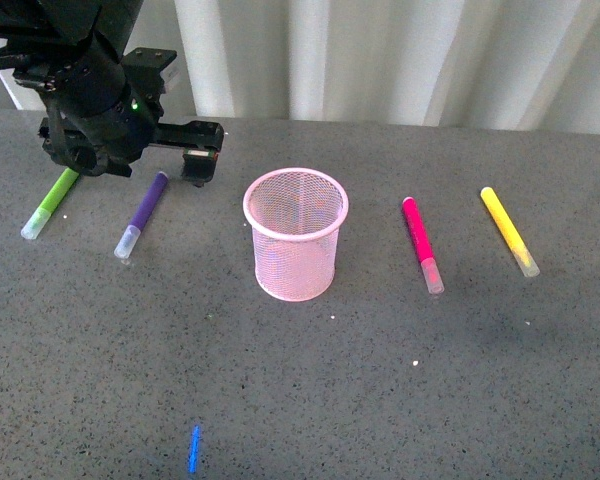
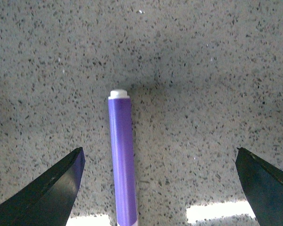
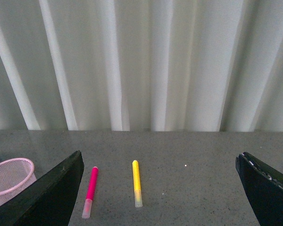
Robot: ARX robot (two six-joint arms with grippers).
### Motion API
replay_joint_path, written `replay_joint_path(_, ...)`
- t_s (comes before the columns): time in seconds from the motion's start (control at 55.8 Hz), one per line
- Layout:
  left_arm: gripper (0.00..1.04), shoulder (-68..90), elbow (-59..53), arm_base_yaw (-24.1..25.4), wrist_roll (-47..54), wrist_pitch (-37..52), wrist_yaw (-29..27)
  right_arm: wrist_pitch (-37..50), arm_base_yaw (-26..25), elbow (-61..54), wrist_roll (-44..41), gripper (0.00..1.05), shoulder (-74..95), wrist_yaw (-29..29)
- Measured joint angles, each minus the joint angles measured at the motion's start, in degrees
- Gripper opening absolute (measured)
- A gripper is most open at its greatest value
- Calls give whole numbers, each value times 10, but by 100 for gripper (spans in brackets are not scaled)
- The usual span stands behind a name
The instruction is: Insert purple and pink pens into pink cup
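At the middle of the grey speckled worktop (image 1: pixel 400 380) the pink cup (image 1: pixel 295 262) stands upright, a mesh holder with its mouth open and no pen in it. The purple pen (image 1: pixel 145 213) lies flat on the robot's left of the cup, well apart from it, with its clear cap toward the robot and its barrel slanting away toward the cup's side. Further left lies a lime-green marker (image 1: pixel 52 200), roughly parallel to the purple one. The pink pen (image 1: pixel 420 240) lies flat on the cup's right, cap toward the robot, and a yellow marker (image 1: pixel 507 228) lies beyond it, further right. A small blue object (image 1: pixel 194 449) rests near the front edge of the worktop; what it is cannot be told.

The left gripper (image 1: pixel 198 165) hangs at the far end of the purple pen, close to the pale curtain (image 1: pixel 380 60). Its wrist camera shows the black fingers (image 2: pixel 56 188) spread wide, with the purple barrel (image 2: pixel 122 165) between them, nearer one finger and touching neither.

The right gripper (image 3: pixel 160 154) does not show in the front view. Its own camera shows its fingers (image 3: pixel 52 193) spread wide and holding nothing, looking across the worktop at the pink cup (image 3: pixel 9 181), the pink pen (image 3: pixel 89 190) and the yellow marker (image 3: pixel 137 183) before the curtain.
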Motion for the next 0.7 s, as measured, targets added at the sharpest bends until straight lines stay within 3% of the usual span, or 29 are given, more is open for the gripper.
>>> replay_joint_path(0.699, 98, 73, 50, 12, 50, 24, -18, 0, 0, 0, 0, 98, 0, 0)
